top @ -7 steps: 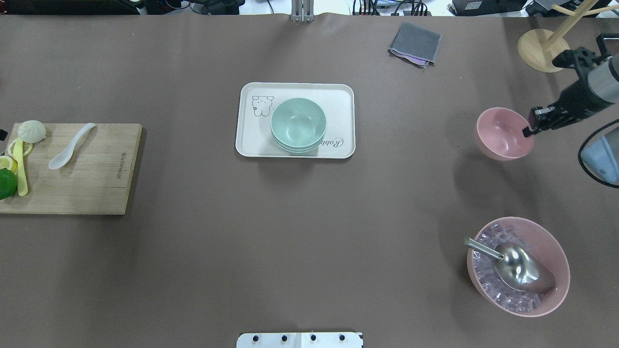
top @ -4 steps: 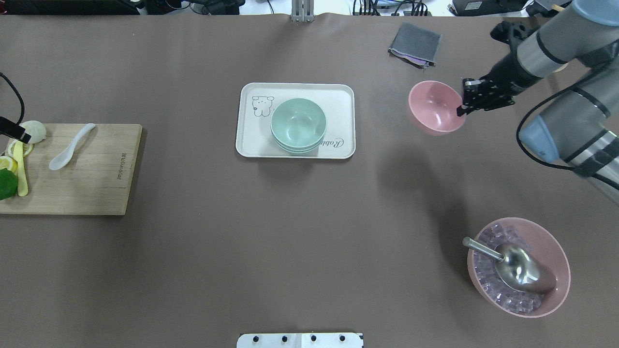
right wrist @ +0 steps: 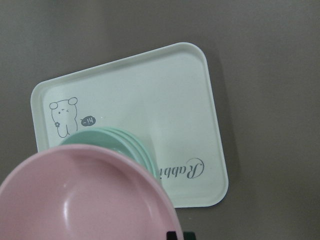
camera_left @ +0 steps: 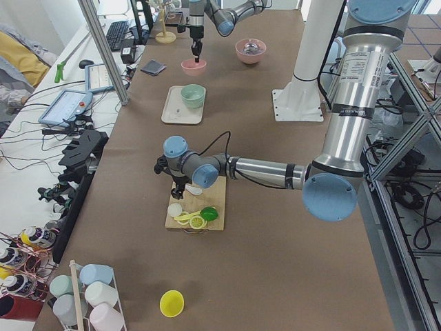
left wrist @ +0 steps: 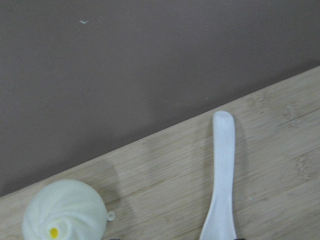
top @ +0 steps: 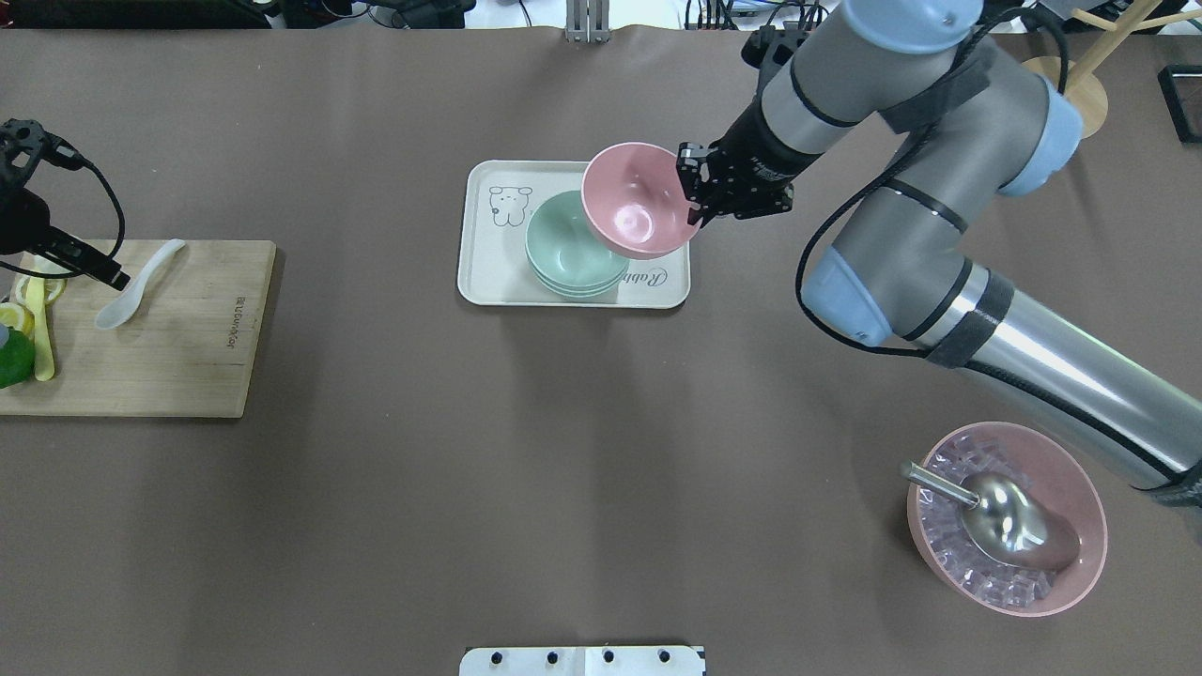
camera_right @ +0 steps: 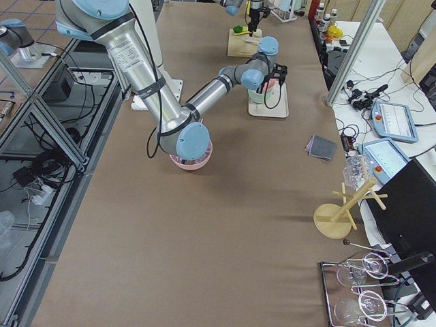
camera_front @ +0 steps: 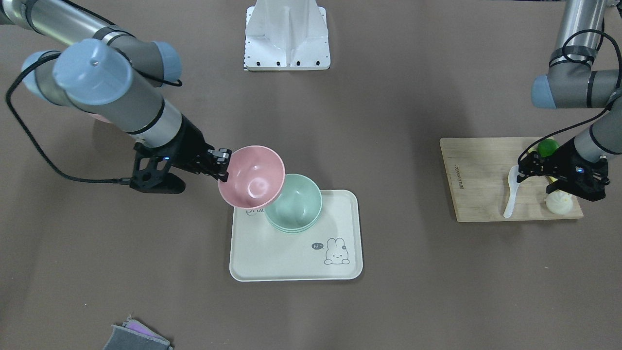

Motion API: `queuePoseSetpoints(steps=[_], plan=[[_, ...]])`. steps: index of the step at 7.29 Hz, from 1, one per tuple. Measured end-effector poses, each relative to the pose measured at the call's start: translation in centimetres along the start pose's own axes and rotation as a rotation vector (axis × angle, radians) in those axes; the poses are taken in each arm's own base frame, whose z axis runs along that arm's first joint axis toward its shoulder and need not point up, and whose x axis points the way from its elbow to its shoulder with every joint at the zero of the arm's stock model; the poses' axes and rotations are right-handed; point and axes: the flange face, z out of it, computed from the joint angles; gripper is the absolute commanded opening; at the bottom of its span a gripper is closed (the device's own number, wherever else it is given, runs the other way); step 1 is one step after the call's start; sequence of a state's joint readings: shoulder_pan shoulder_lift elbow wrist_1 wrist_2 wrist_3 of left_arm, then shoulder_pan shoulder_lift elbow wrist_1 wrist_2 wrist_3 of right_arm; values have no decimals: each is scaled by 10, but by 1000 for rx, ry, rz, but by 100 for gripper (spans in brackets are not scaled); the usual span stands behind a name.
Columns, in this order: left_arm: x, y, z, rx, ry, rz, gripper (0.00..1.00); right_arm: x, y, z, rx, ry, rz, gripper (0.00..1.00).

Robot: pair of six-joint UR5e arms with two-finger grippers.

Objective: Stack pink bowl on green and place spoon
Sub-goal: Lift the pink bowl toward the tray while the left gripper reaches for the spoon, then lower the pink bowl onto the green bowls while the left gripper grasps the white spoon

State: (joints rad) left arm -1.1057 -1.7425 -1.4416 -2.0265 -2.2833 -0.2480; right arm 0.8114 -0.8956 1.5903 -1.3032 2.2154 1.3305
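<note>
Pink plastic bowl (top: 639, 200) hangs tilted in the upper centre of the overhead frame, its rim pinched on the right side by the clenched right gripper (top: 697, 202). It overlaps the upper-right edge of the stack of mint-green bowls (top: 568, 253) on the cream rectangular tray w/ cartoon print (top: 484, 277), but isn't seated. The front-facing view shows it aloft and off-centre, left of the stack.

Step in hand, by the look of it, is carrying the bowl over for stacking. Next move prob. calls for centring it over the green stack, levelling the rim, lowering till it nests, then letting go.

Right arm reaches in from the overhead frame's lower right, forearm stretched across the table and wrist angled down toward the tray. At far left, the left gripper (camera_front: 522, 172) hovers low over the white soup spoon (top: 139, 284), which lies flat on the wooden cutting board (top: 188, 338). That gripper's jaws are apart. Placing the spoon looks like the later step.
</note>
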Motion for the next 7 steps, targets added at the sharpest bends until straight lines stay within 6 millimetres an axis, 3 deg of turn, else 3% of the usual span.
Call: queuePoseSetpoints(steps=[2,7], plan=[[1,-6,7,-10,0,4,69,-20,10,20,19,19,5,0],[15,-15,18,-22,11,16,68,-33,8,44,44,51,4,0]])
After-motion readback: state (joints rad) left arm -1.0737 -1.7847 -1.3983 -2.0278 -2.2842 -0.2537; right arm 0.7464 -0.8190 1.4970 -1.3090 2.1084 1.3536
